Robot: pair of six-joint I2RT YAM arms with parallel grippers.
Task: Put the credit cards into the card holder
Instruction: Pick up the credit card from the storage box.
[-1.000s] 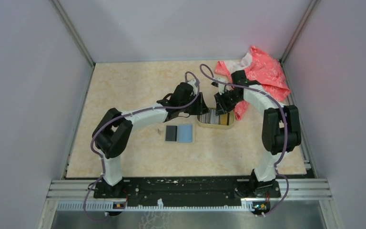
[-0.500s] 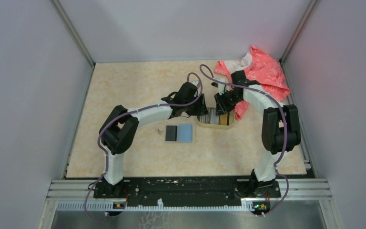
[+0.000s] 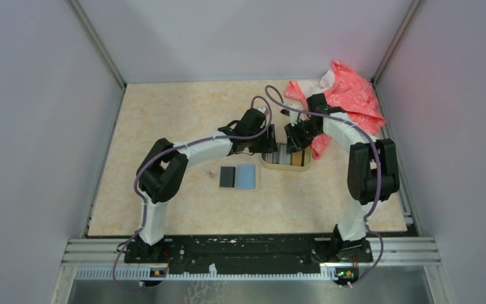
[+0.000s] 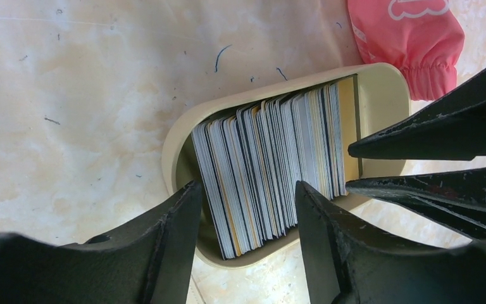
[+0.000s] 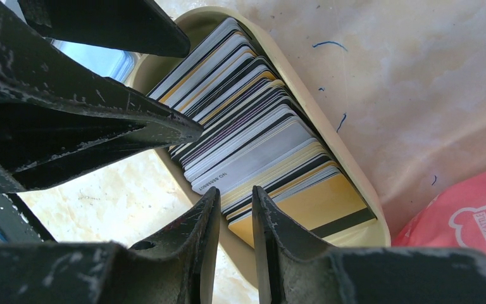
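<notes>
While the left end effector (image 4: 247, 190) stands apart over the credit cards (image 4: 272, 164), upright in the dish (image 4: 389, 88) beneath it, 1 card should be isolated; for the right end effector (image 5: 235, 193), nearly together, a grip cannot be told.

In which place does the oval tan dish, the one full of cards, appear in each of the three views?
Top external: the oval tan dish is just right of centre.
Left wrist: the dish fills the middle, tilted towards the upper right.
Right wrist: the dish runs diagonally from top centre to lower right.
Shared landmark: the pink cloth, beside the dish in every view.
</notes>
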